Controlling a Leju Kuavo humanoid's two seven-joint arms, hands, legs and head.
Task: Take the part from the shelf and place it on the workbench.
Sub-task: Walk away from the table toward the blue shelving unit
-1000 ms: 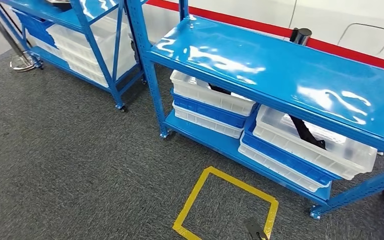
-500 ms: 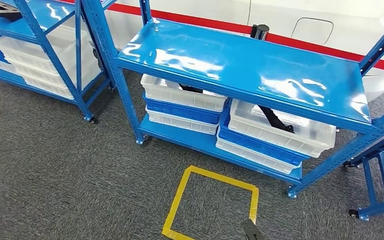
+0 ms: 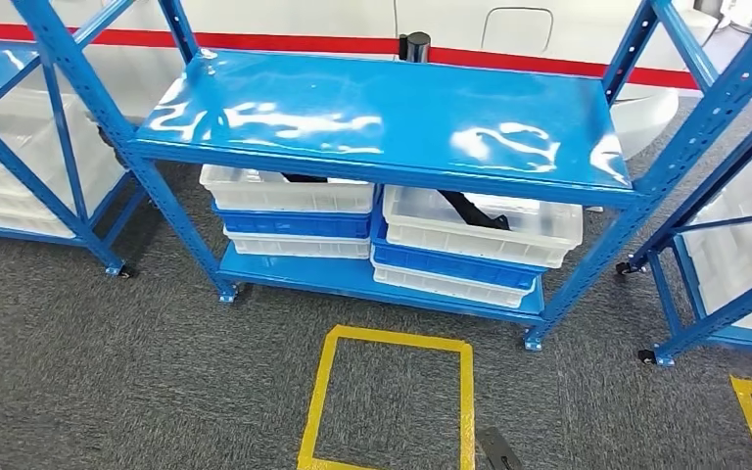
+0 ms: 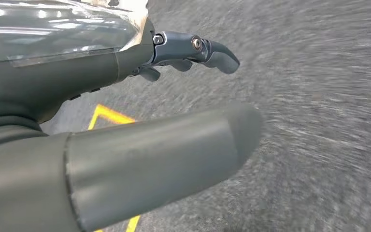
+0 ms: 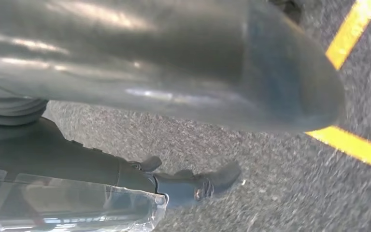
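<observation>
A blue metal shelf (image 3: pixel 382 108) fills the upper middle of the head view, its glossy top board bare. Beneath it, white and blue bins are stacked in two piles. The right-hand white bin (image 3: pixel 485 223), just right of centre, holds a black part (image 3: pixel 470 209) lying slantwise; a second dark part (image 3: pixel 304 178) peeks from the left white bin (image 3: pixel 287 191). The bins likely serve to keep parts sorted and reachable from the front. A yellow taped square (image 3: pixel 392 397) on the grey carpet at lower centre probably marks a standing spot. The left hand (image 4: pixel 125 121) hangs over carpet, fingers (image 4: pixel 207 48) loosely apart, holding nothing. The right hand (image 5: pixel 174 96) does likewise, its fingers (image 5: pixel 207 181) parted and empty. Both hands are well apart from the parts, low beside the body
</observation>
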